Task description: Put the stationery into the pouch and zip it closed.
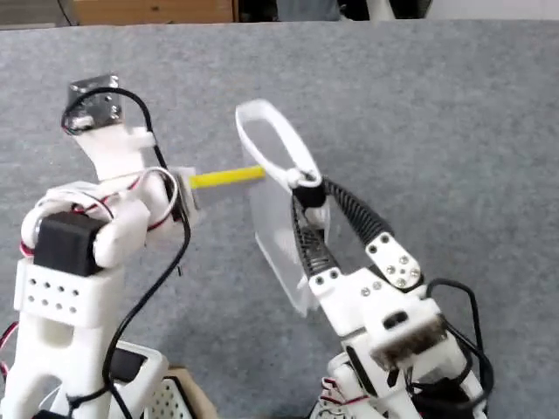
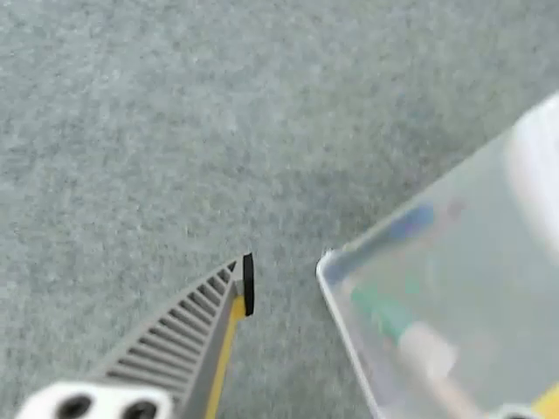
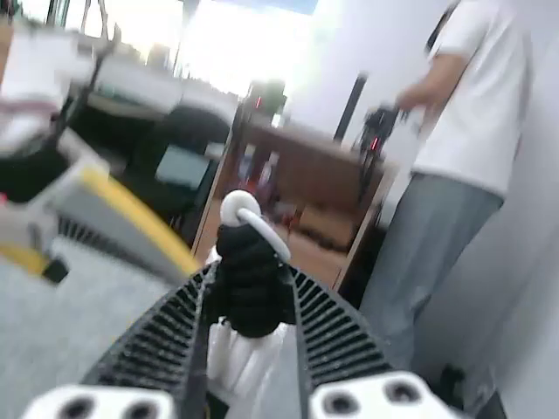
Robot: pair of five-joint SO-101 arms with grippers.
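Level above the counter (image 1: 437, 113), the left claw's yellow-edged finger (image 1: 229, 178) lies with its long axis running sideways across the high view. Its free end points at the pouch (image 1: 279, 236) and meets the pouch's edge just below the white loop (image 1: 271, 140). The left claw (image 1: 185, 194) is open. The clear pouch hangs upright with blue, green and white items inside, and the right claw (image 1: 307, 194) is clamped on its top edge beside the loop.
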